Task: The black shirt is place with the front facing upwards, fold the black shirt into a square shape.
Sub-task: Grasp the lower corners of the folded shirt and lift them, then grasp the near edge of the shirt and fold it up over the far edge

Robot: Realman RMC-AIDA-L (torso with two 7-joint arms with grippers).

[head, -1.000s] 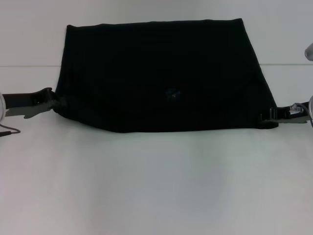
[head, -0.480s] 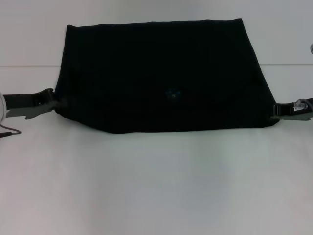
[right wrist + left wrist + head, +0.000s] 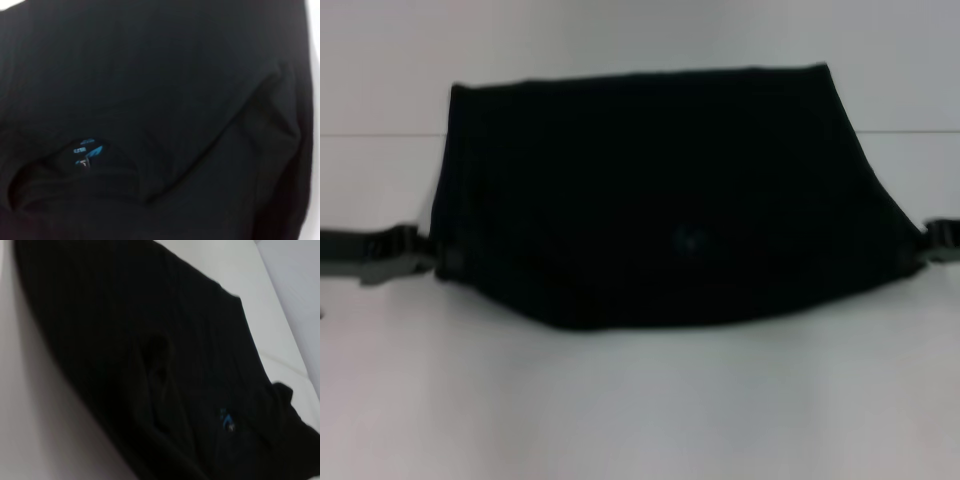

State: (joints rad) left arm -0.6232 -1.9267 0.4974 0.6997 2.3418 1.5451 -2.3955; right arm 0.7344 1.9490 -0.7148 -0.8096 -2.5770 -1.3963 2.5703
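The black shirt [image 3: 650,180] lies folded on the white table [image 3: 640,400], its small blue neck label [image 3: 688,240] showing near the middle; the lettering is hidden. My left gripper [image 3: 432,258] is shut on the shirt's near left corner. My right gripper [image 3: 922,245] is shut on the near right corner, and the near edge is stretched between them. The left wrist view shows the shirt [image 3: 150,355] and its label [image 3: 227,421] close up. The right wrist view is filled by the shirt [image 3: 190,90], with the label [image 3: 87,150] inside the collar.
A pale seam line [image 3: 380,135] crosses the table beneath the shirt. Bare white table lies in front of the shirt and on both sides.
Both grippers have moved toward me and downward in the head view, the right one also outward. The shirt's near edge has come with them and now spreads wider.
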